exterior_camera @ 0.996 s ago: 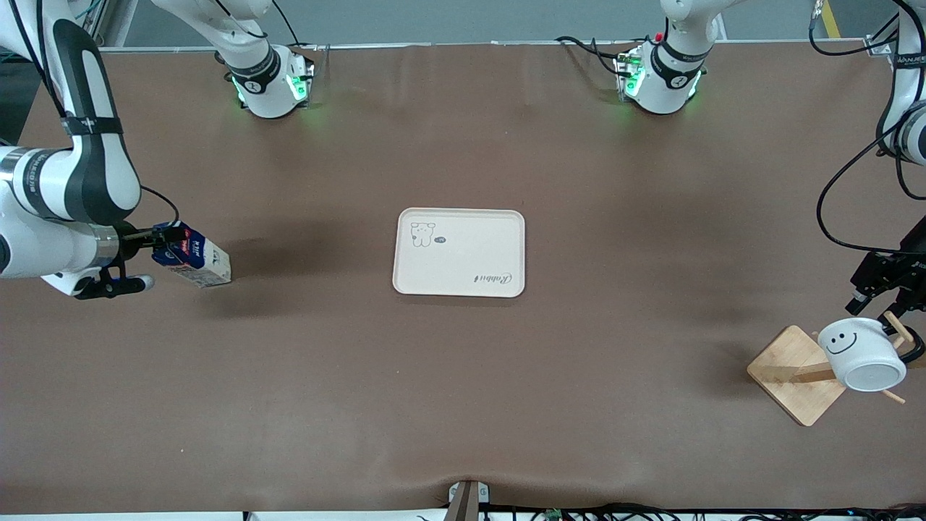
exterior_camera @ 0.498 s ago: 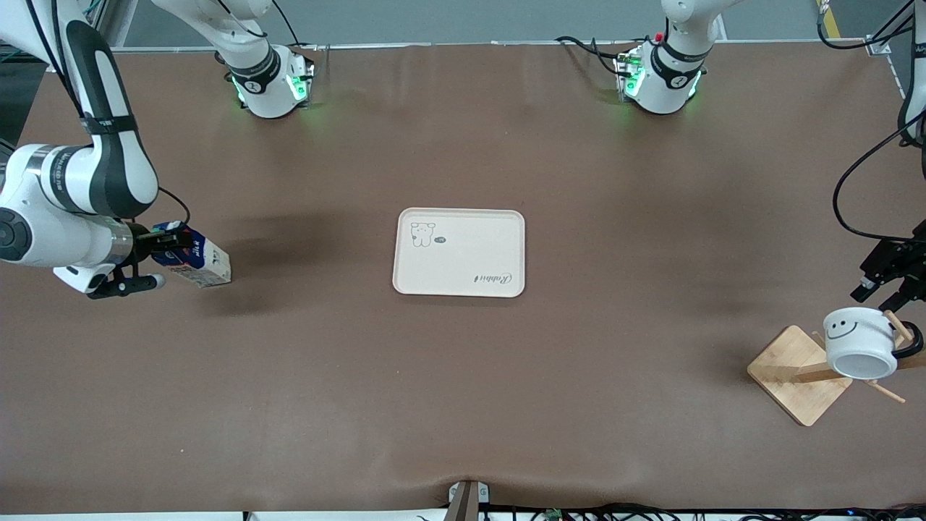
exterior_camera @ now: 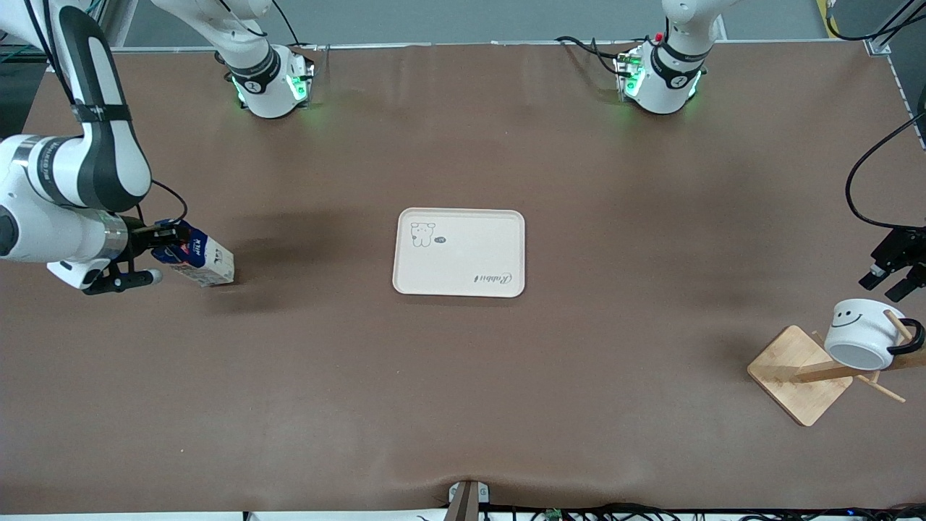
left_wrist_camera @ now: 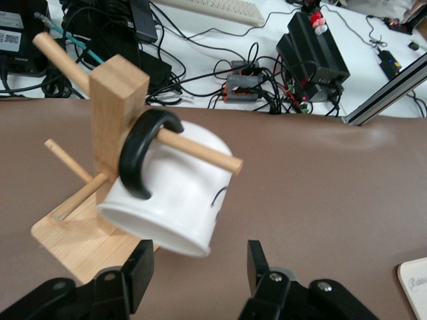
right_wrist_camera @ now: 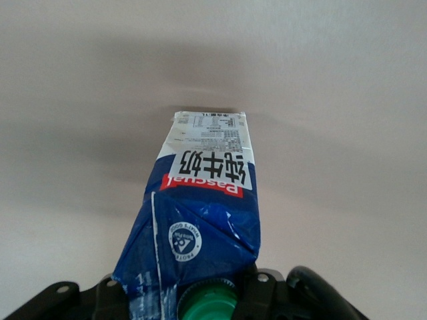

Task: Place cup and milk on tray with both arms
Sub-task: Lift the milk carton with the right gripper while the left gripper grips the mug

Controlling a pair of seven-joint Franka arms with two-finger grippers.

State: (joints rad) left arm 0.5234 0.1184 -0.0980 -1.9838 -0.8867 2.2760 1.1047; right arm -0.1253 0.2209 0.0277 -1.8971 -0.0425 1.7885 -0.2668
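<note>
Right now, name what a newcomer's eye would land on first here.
The smiley-faced cup hangs by its handle on a wooden peg rack at the left arm's end of the table, with the left tool open beside it. At the right arm's end, the right tool is shut on the milk. The tray lies mid-table.

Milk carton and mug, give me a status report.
Right end effector shut on milk carton, carton on table. Left end effector open, off the mug; mug hangs on wooden rack. Tray bare, path unobstructed.
</note>
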